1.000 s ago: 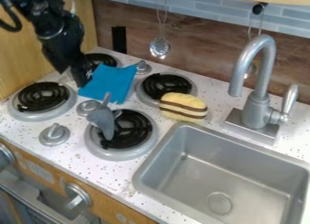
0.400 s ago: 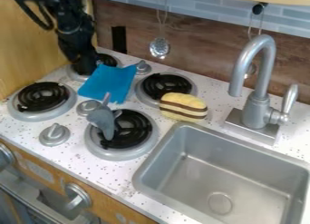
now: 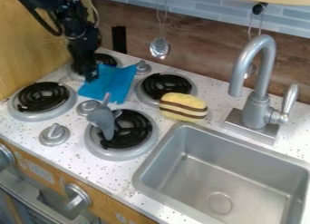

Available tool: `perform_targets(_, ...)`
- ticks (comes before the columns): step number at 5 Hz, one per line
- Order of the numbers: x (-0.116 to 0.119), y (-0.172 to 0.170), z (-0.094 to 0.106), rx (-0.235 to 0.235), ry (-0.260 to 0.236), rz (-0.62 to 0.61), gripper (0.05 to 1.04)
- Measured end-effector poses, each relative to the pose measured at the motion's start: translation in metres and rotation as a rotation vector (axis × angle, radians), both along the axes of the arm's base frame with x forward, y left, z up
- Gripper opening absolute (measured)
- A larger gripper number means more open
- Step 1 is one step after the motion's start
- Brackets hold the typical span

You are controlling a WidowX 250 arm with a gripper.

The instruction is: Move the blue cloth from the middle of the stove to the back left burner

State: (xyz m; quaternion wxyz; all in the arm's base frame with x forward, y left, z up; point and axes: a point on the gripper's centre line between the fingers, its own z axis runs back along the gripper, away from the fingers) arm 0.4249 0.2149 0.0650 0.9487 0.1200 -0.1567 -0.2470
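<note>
Where the black arm hangs down at the upper left, its end effector [image 3: 91, 77] meets the left part of a blue cloth [image 3: 113, 84]; whether it is apart or clamped, one cannot tell. The cloth lies between the burners on the speckled tabletop [image 3: 115, 177]. Nearer the front, a grey toy [image 3: 104, 119] rests partly over the front right burner [image 3: 138, 136]. To the right, a yellow, brown-striped toy [image 3: 183, 107] sits beside the back right burner [image 3: 158, 85], behind the sink [image 3: 239, 173].

Grey toy [image 3: 103, 120] seen leaning on lower-middle burner [image 3: 97, 145]; sink [image 3: 142, 177] set at lower right, below faucet [image 3: 258, 110].
</note>
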Motion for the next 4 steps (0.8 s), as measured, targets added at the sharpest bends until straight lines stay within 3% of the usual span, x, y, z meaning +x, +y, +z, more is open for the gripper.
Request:
perform_targets(1,0.001,0.012,-0.008,-0.007,0.074,-0.161,1.010)
perform_targets(2,0.006,0.020,-0.007,-0.031,0.082,-0.272,1.010)
perform_targets(3,0.007,0.026,-0.008,-0.016,0.079,-0.281,1.010)
perform_targets(4,0.012,0.036,-0.006,0.041,0.045,-0.275,1.010)
